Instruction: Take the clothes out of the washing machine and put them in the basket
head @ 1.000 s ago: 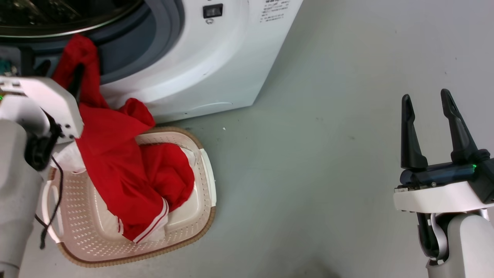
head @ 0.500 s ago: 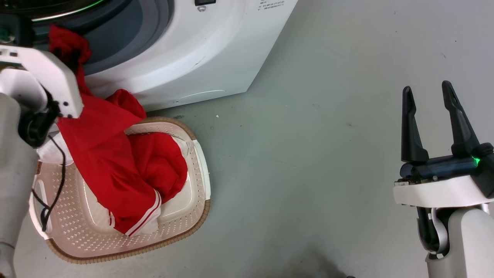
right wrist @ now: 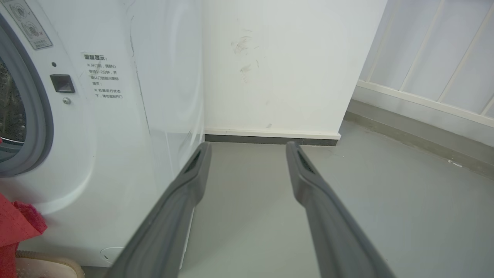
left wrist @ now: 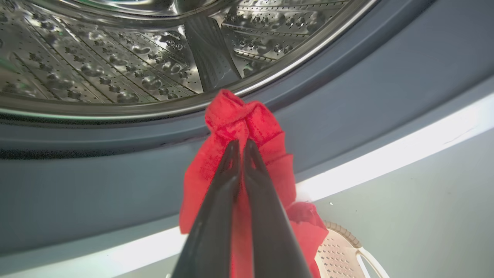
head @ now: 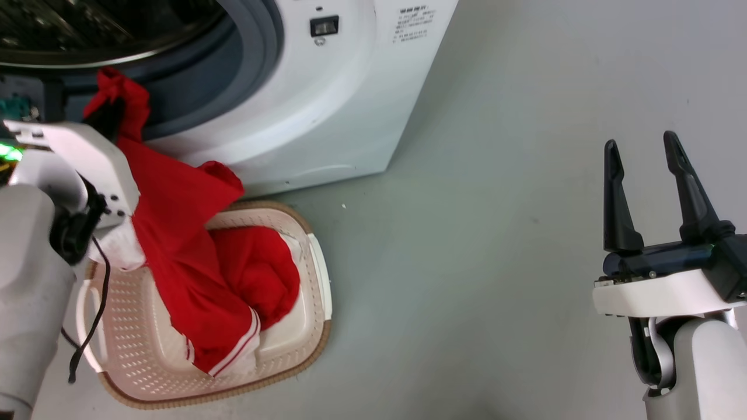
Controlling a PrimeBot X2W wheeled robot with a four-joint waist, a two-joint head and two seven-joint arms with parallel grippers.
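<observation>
Grey floor [head: 496, 192], scuffed white wall [right wrist: 278, 65], dark skirting [right wrist: 270, 139].

R wrist cam: I read a black printed notice [right wrist: 103, 77] on the washing machine [right wrist: 162, 116] front. It's in Chinese, heading 温馨提示, then two ※ lines, the first w/ "1~2" in it. The sticker [right wrist: 24, 23] up-left of it has round icons, txt too small to read. On head cam the notice is illegible.
</observation>
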